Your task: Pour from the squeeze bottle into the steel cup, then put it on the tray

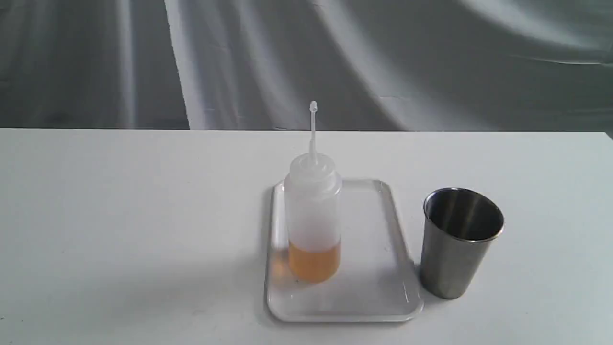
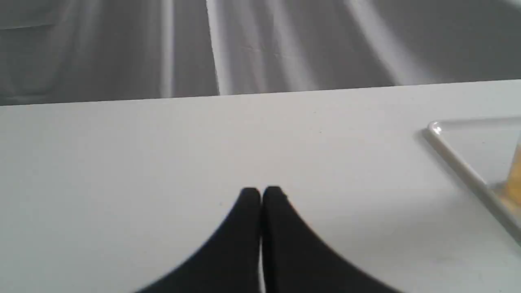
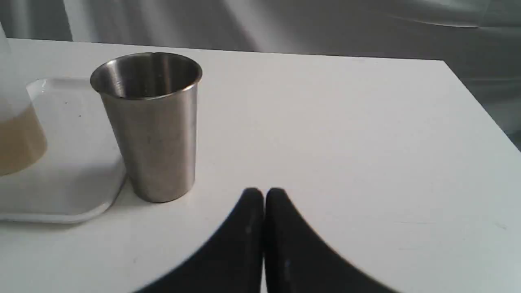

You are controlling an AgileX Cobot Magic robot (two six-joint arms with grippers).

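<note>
The squeeze bottle [image 1: 312, 215] is standing upright on the tray [image 1: 378, 287], toward the tray's 9 o'clock side in the exterior view. Its thin tip is pointing straight up at 12 o'clock. Amber liquid [image 1: 314, 261] is filling only the lowest part of its whitish body.

The tray is lying flat on the white bench [image 1: 119, 239], near the middle. The steel cup [image 1: 457, 244] is standing upright on the bench at the tray's 3 o'clock, just beside the rim. Whether its base is touching that rim I cannot tell. Its mouth is facing up, and the inside is showing only dark metal. Grey cloth [image 1: 431, 57] is hanging behind the bench.

The left fingers [image 2: 248, 203] are pressing together, gripping nothing, and are hovering over bare bench well apart from the tray, of which only a corner is showing in the left wrist view. The right fingers [image 3: 250, 203] are likewise closed on nothing. They are hovering over bare bench near the cup, with the tray and bottle beyond it.
</note>
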